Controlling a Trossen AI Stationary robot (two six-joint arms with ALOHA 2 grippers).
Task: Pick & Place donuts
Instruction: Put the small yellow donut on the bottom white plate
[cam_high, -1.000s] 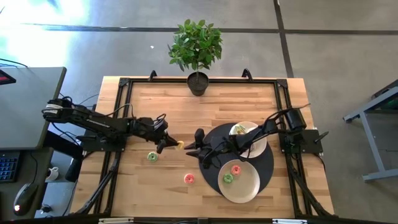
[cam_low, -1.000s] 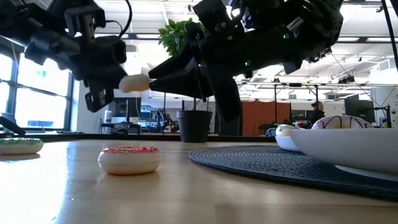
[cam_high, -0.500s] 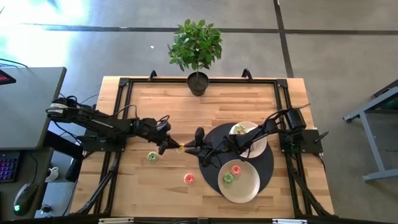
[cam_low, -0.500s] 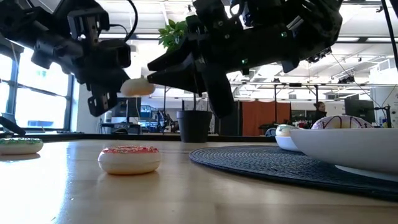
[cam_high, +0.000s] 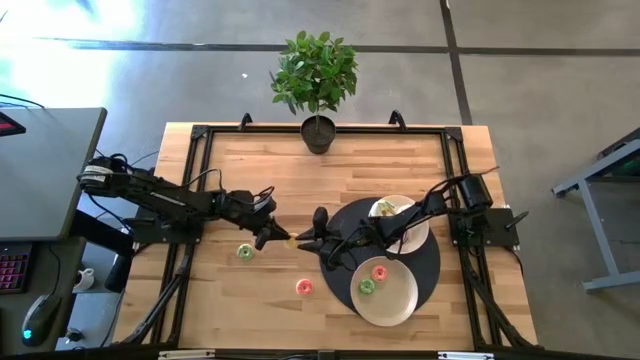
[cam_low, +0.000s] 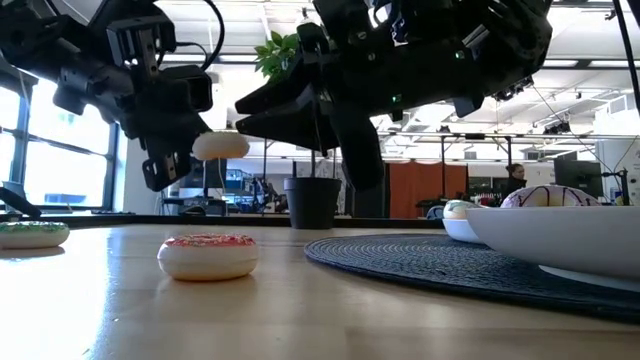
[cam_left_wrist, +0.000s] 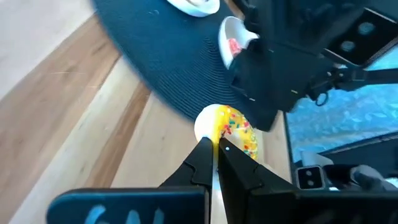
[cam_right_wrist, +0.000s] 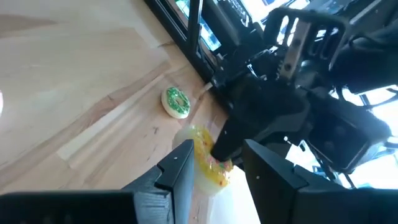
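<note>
A: High view first. Left gripper (cam_high: 275, 236) and right gripper (cam_high: 306, 238) meet nose to nose over the table (cam_high: 230, 170), mid-table, w/ a yellow donut (cam_high: 288, 237) between them, mostly hidden by the dark tips. Green donut (cam_high: 245, 252) on the wood just beside the left arm, pink donut (cam_high: 304, 287) nearer the front edge. Two more on the front plate (cam_high: 396, 297); the back plate (cam_high: 418, 234) is half covered by the right arm, contents hard to read. Both plates sit on a dark round mat (cam_high: 430, 262). Potted plant (cam_high: 316, 78) at the far edge.

B: Low view?

A: Yellow donut shows as a pale oval, held in the air by the left gripper, colours not readable. Right gripper's fingers reach toward it from the other side; contact unclear. Pink donut rests on the table in front, green donut cut off at the pic's edge. Plates only partly in frame.

B: Left wrist?

A: Left fingers (cam_left_wrist: 202, 155) pinched tight on the yellow donut's rim, sprinkles visible. Right arm's dark bulk blocks much behind it.

B: Right wrist?

A: Right fingers (cam_right_wrist: 180, 162) partly open, empty, the yellow donut sitting in the gap w/o clear touch. Green donut lies on the wood beyond. Left arm fills the rest.
</note>
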